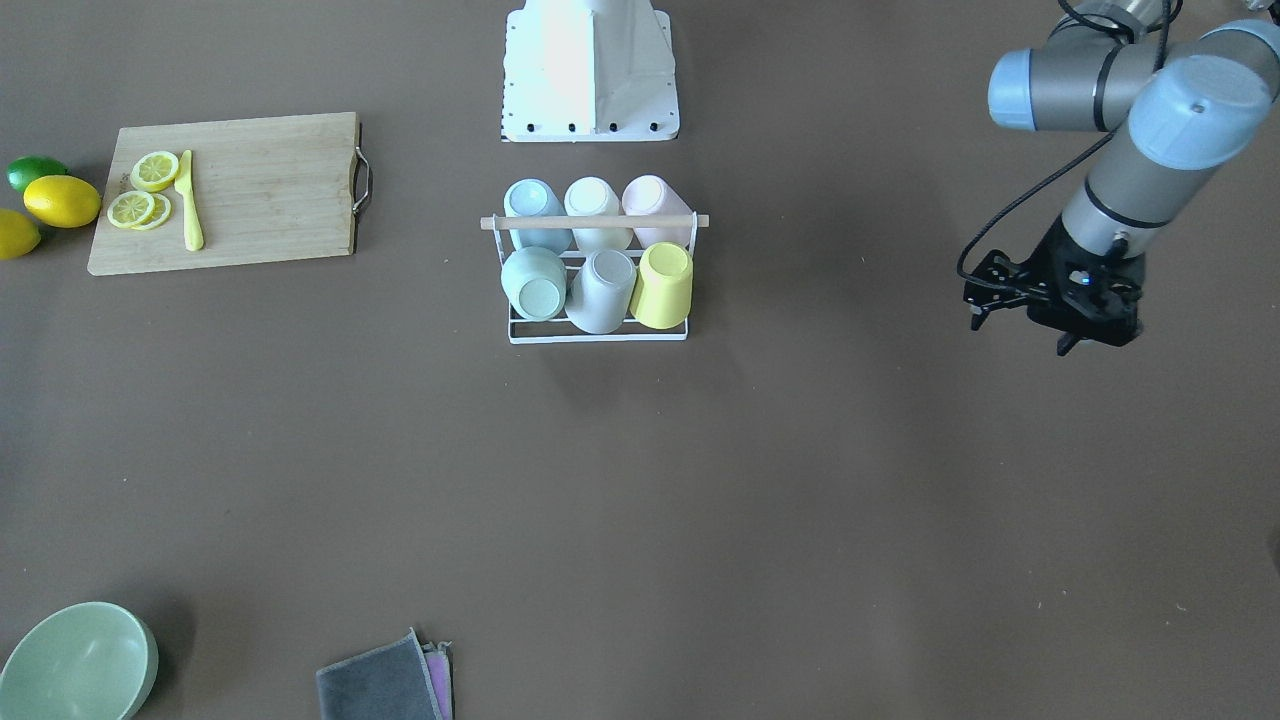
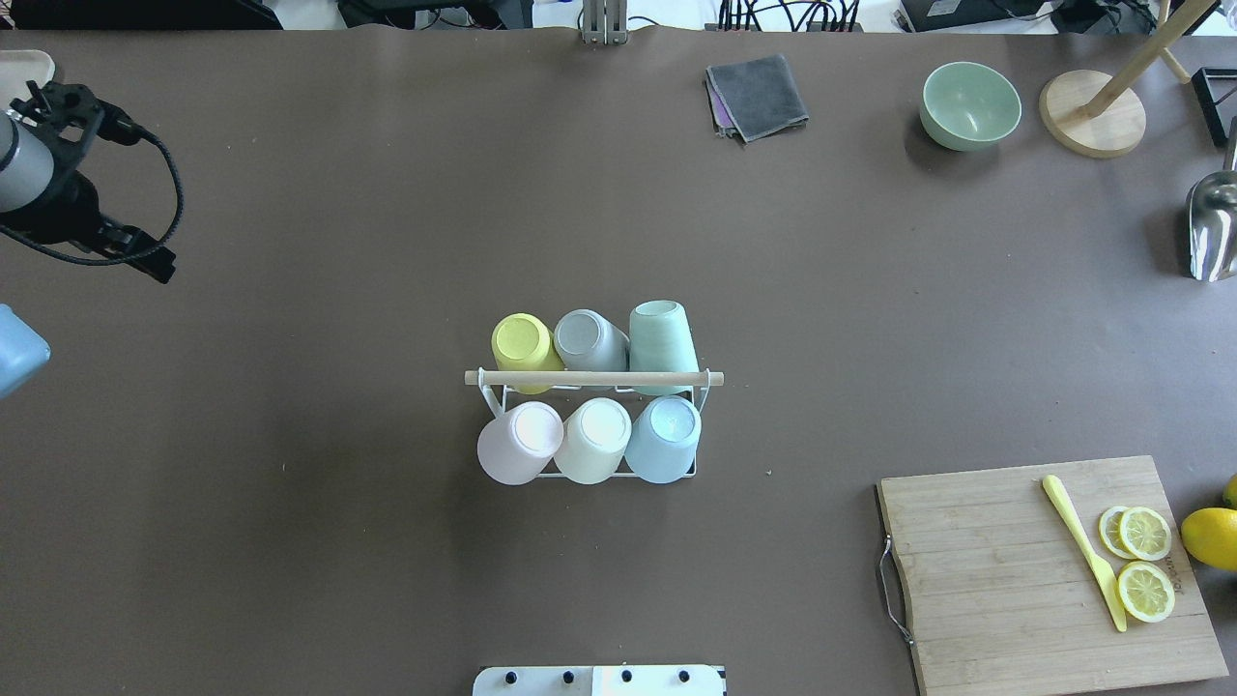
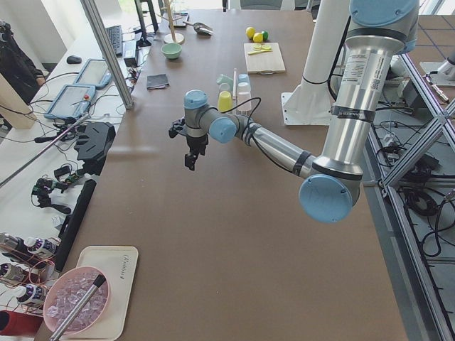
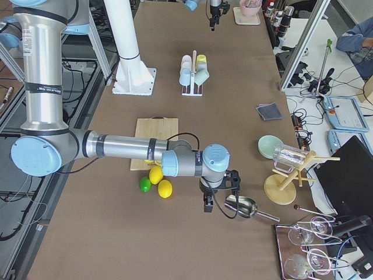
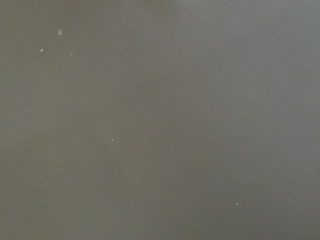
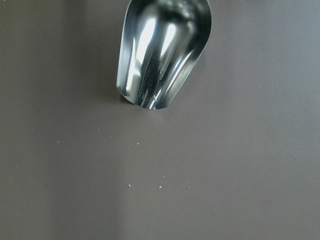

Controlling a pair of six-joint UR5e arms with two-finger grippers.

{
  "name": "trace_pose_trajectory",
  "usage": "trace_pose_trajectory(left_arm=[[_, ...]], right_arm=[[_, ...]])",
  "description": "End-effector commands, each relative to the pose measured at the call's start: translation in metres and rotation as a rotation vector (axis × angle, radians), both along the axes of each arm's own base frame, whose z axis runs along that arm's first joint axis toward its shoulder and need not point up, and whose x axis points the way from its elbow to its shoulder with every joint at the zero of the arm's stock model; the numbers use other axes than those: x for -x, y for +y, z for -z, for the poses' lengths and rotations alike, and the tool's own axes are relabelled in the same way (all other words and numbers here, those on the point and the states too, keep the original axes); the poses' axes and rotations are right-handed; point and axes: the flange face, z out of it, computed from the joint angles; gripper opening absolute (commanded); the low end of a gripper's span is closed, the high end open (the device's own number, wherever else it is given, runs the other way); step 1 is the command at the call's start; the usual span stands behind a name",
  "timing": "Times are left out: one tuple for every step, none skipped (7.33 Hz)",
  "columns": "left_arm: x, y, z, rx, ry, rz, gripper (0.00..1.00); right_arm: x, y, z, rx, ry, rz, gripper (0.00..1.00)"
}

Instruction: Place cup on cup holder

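Observation:
The cup holder [image 1: 598, 337] is a white wire rack with a wooden rod across its top. It stands mid-table, and shows in the overhead view too [image 2: 593, 378]. Several cups sit upside down on its prongs: a yellow one [image 1: 665, 285], a grey one [image 1: 603, 290] and a green one [image 1: 533, 283] in one row, with blue, cream and pink ones behind the rod. My left gripper [image 1: 1022, 335] hangs open and empty, far out to the side of the holder. My right gripper [image 4: 208, 201] shows in the exterior right view, and it is open.
A metal scoop [image 6: 162, 55] lies under the right wrist. A cutting board [image 1: 250, 190] holds lemon slices and a yellow knife, with lemons and a lime beside it. A green bowl [image 1: 75, 662], a grey cloth [image 1: 385, 682] and a wooden stand [image 2: 1092, 111] lie near the far edge.

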Motion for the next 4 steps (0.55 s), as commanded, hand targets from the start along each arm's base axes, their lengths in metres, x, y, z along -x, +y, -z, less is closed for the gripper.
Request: trace_pose_trajectory(left_arm=[[0.053,0.003,-0.049,0.152,-0.064,0.054,0.98],[0.072,0.005,-0.063,0.176,-0.073,0.083,0.98],[0.104,0.013,-0.086,0.212,-0.081,0.12,0.98],[0.154,0.031,-0.115,0.256,-0.035,0.162,0.98]], right_arm=[[0.008,-0.002,0.012,0.003,0.005,-0.013,1.0],[0.006,-0.001,0.008,-0.007,0.023,-0.003,1.0],[0.006,0.0,0.005,-0.002,0.022,-0.003,1.0],[0.006,0.002,0.005,-0.001,0.022,-0.004,1.0]])
